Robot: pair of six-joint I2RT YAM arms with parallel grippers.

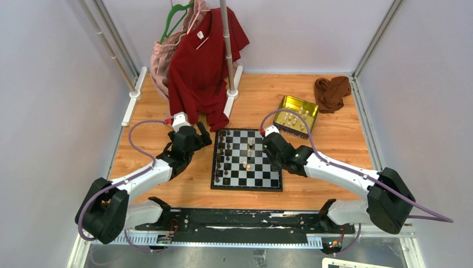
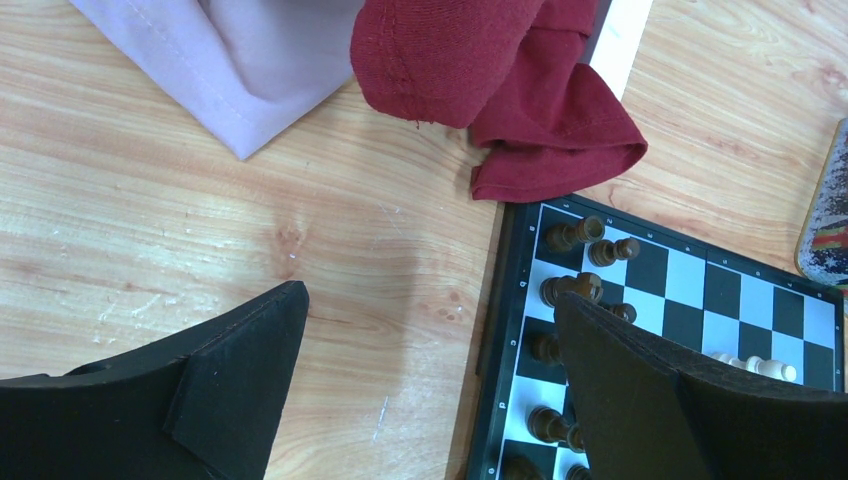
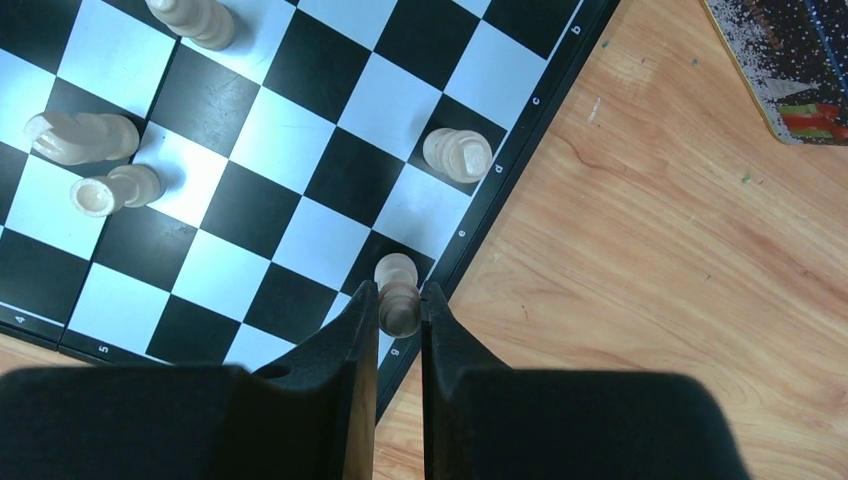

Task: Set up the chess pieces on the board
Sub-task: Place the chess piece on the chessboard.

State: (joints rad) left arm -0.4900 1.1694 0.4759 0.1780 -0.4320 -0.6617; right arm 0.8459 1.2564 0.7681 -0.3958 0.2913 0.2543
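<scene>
The black and white board [image 1: 262, 178] lies mid-table, also in the left wrist view [image 2: 700, 290] and right wrist view [image 3: 300, 180]. Dark pieces [image 1: 222, 152] stand along its left columns [image 2: 574, 288]. A few cream pieces [image 1: 246, 164] stand mid-board [image 3: 85, 135]; one cream piece [image 3: 457, 153] stands at the right edge. My right gripper [image 3: 400, 303] is shut on a cream piece [image 3: 399, 292] over the board's right edge [image 1: 266, 146]. My left gripper [image 2: 430, 310] is open and empty over bare wood beside the board's left edge [image 1: 203, 135].
A gold tin [image 1: 298, 114] holding more cream pieces sits right of the board's far corner. A red shirt [image 1: 203, 61] and pink cloth [image 1: 162, 56] hang on a rack at the back; the shirt's hem [image 2: 560, 130] touches the board's far left corner. A brown cloth [image 1: 332, 92] lies back right.
</scene>
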